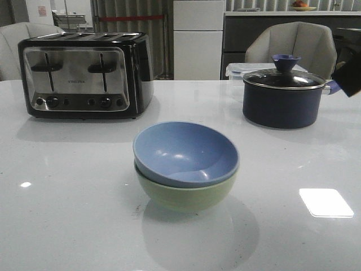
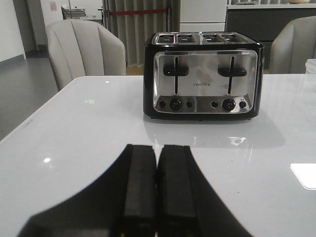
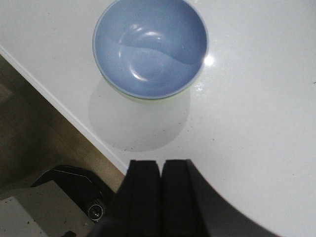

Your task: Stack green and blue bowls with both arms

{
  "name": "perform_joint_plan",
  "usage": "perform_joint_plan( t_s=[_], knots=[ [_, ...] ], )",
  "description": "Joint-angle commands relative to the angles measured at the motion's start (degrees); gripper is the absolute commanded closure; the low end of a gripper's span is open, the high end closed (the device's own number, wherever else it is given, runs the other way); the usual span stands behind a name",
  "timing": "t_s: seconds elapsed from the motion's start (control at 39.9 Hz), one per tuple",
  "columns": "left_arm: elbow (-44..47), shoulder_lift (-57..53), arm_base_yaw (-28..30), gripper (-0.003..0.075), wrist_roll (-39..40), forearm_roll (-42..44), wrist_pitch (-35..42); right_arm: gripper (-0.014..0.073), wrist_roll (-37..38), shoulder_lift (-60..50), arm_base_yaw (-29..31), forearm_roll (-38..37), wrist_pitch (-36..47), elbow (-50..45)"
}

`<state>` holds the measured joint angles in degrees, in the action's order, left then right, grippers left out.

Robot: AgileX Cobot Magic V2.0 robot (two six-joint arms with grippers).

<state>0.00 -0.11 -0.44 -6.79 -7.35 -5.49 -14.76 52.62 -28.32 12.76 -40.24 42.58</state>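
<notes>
The dusty blue bowl point(image 1: 186, 152) sits nested inside the pale green bowl point(image 1: 192, 196) at the middle of the white table point(image 1: 67, 214). In the right wrist view the blue bowl point(image 3: 150, 47) shows from above, with only a thin sliver of the green bowl's rim point(image 3: 148, 98) under it. My right gripper point(image 3: 161, 163) is shut and empty, high above the table and apart from the bowls. A dark part of the right arm point(image 1: 350, 68) shows at the right edge of the front view. My left gripper point(image 2: 158, 148) is shut and empty, high over the table, facing the toaster. It does not show in the front view.
A black and steel toaster point(image 1: 84, 73) stands at the back left, also in the left wrist view point(image 2: 202, 74). A dark navy lidded saucepan point(image 1: 282, 99) stands at the back right before a clear plastic container point(image 1: 237, 70). The table's near edge point(image 3: 64, 108) shows, with floor below.
</notes>
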Motion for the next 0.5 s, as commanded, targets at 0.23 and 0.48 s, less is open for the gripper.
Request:
perform_joint_plan(
  t_s=[0.23, 0.48],
  knots=[
    [0.6, -1.2, -2.0, 0.0623, 4.0, 3.6, 6.2, 0.0538, -0.5, -0.7, 0.1, 0.2, 3.0, 1.5],
    [0.6, -1.2, -2.0, 0.0623, 4.0, 3.4, 7.0, 0.0538, -0.5, -0.7, 0.1, 0.2, 3.0, 1.5]
  ],
)
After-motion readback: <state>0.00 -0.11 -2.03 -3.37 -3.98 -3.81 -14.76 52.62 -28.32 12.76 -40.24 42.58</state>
